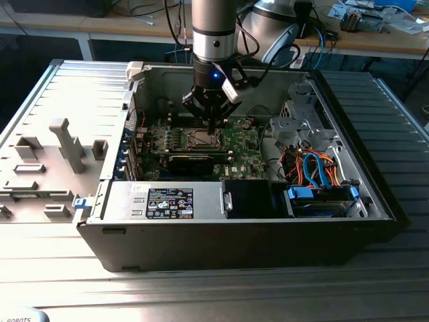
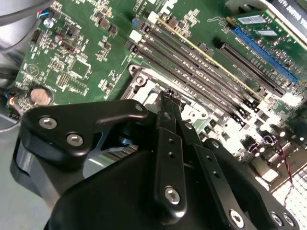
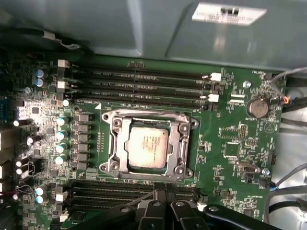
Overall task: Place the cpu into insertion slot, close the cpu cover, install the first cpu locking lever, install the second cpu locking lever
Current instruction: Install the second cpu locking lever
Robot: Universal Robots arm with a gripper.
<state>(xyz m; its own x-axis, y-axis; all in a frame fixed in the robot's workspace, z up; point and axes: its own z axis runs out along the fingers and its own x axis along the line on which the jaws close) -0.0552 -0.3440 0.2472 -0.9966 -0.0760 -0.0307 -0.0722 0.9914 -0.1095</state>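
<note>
Grey ribbed metal forms the surface (image 1: 60,87) in the exterior view, and on it lies an open computer case (image 1: 201,248). Inside the case a green board (image 1: 244,151) lies flat, with cables (image 1: 315,168) bundled toward the exterior view's right. The arm (image 1: 213,33) reaches down into the case, and its pincer (image 1: 212,126) hangs just above the slot (image 1: 204,139), well apart from the case walls.

Second wrist view: the black pincer (image 2: 169,98) has its fingers together, holding nothing, with their tips over the silver frame of the slot (image 2: 144,86). Long memory sockets (image 2: 201,67) run just beside the frame.

First wrist view: the cpu (image 3: 149,147) sits flat in the slot (image 3: 115,143), its dull metal top showing. The cover (image 3: 148,114) is down over the chip. The fingertips (image 3: 158,195) stand near the frame's edge, between it and a row of dark sockets (image 3: 110,191).
</note>
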